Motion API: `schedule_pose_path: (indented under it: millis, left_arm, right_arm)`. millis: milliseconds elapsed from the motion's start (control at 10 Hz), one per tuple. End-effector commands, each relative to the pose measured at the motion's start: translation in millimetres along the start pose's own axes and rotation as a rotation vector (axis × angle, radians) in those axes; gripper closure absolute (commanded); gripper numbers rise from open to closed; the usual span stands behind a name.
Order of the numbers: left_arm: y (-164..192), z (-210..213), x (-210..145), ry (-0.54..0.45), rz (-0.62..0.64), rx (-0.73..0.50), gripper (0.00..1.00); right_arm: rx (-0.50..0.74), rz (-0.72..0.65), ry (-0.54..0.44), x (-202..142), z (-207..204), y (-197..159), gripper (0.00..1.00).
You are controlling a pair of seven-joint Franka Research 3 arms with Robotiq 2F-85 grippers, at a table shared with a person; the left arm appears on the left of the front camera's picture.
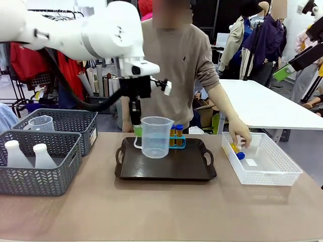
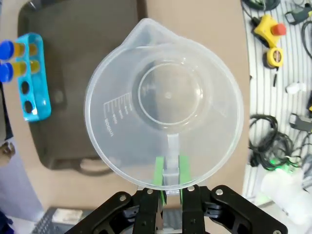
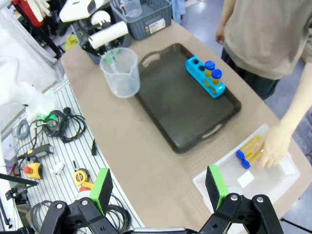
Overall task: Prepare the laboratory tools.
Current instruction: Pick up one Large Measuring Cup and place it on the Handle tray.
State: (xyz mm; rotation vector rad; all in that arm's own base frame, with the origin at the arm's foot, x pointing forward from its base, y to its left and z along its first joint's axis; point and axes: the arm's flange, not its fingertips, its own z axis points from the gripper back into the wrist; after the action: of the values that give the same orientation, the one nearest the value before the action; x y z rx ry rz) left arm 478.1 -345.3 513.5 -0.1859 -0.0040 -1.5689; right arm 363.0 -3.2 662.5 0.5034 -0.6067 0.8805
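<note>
Holding the beaker [image 2: 165, 102] by its handle in the clamped left end effector [image 2: 168, 181] above the tray's [image 1: 197, 171] near edge, short of the rack [image 1: 177, 143]; next, likely a level set-down on the tray; right end effector [image 3: 158, 187] open, empty.

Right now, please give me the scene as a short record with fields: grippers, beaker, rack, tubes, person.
Left gripper: shut on the handle of the beaker, by the edge of the tray
Right gripper: open, holding nothing
Rack: on the tray, two tubes in it, two holes free
Person's hand: in the white basket, on two more tubes
Flasks: two, in the near grey basket
</note>
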Motion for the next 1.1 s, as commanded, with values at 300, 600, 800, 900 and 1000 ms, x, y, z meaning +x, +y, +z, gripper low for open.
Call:
schedule_pose_path:
  millis: [300, 600, 800, 900, 1000]
  left_arm:
    - [24, -20, 15, -0.012, -0.004, 0.018, 1.0]
    - [34, -20, 20, -0.024, -0.009, 0.018, 1.0]
    - [51, -36, 38, -0.031, 0.013, 0.215, 1.0]
    - [59, -48, 49, -0.043, -0.028, 0.197, 1.0]
    - [68, -63, 60, -0.046, -0.031, 0.193, 1.0]
  right_arm:
    - [0.016, 0.005, -0.023, 2, 1, 0, 0.0]
    - [0.016, 0.005, -0.023, 2, 1, 0, 0.0]
    - [0.016, 0.005, -0.023, 2, 1, 0, 0.0]
    - [0.016, 0.005, -0.023, 2, 1, 0, 0.0]
    - [0.016, 0.005, -0.023, 2, 1, 0, 0.0]
